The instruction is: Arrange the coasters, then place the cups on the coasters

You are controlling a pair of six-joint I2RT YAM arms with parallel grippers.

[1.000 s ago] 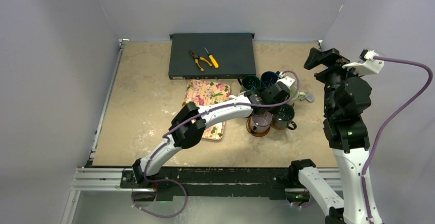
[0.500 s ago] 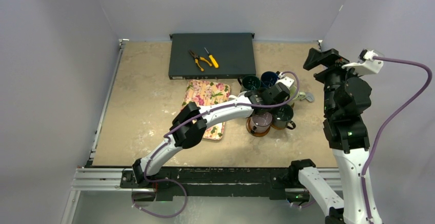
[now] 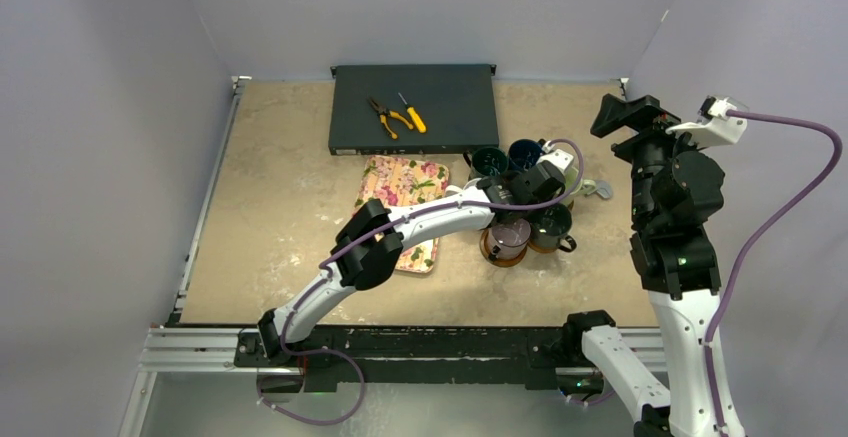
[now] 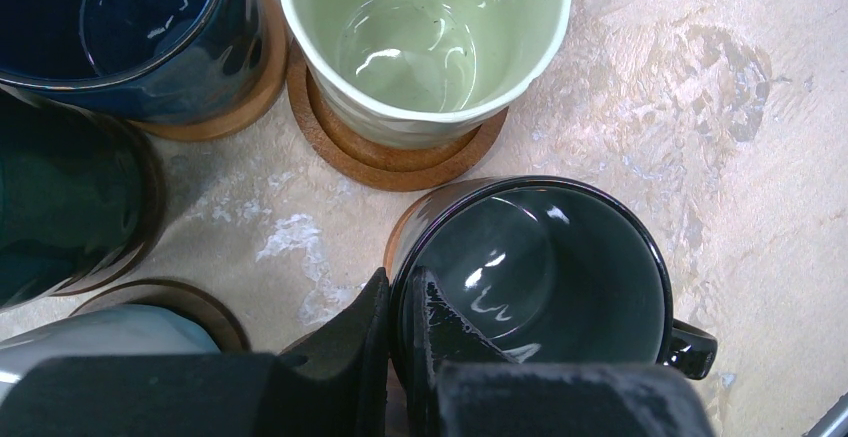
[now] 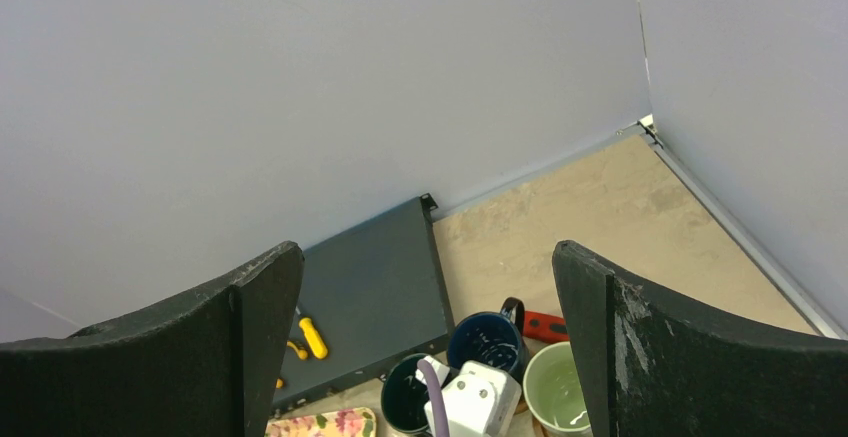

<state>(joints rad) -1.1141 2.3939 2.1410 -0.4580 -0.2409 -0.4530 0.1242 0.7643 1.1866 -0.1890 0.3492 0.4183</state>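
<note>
The left gripper [image 4: 400,295] is pinched shut on the rim of the black cup [image 4: 545,267], one finger inside and one outside. That cup sits on a tan coaster [image 4: 402,232]. Beyond it, the navy cup [image 4: 130,27] stands to the left and the green cup [image 4: 425,27] to the right on a ringed coaster [image 4: 400,162], showing only its bare glazed bottom. The right gripper [image 5: 425,257] hangs high, jaws wide apart, holding nothing.
</note>
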